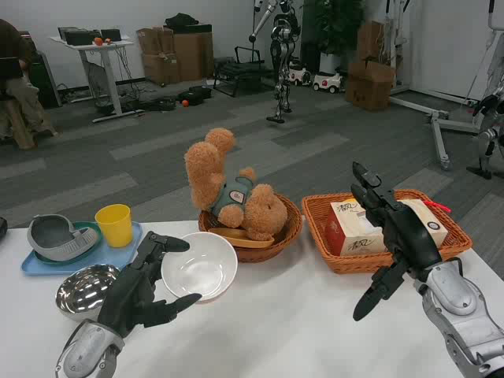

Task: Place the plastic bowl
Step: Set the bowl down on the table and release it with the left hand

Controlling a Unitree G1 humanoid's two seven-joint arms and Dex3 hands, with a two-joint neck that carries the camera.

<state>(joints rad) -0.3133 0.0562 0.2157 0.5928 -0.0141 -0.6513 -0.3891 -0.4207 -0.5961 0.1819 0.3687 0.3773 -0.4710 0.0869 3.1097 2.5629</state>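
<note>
Left hand [146,283] cups the rim of a round white plastic bowl [199,266] resting on the white table [299,331] (fingers spread around it, grip unclear). Right hand [390,236] hovers apart, fingers spread, empty. Placement looks still to come.

head view, looking down over table [299,315]
</note>
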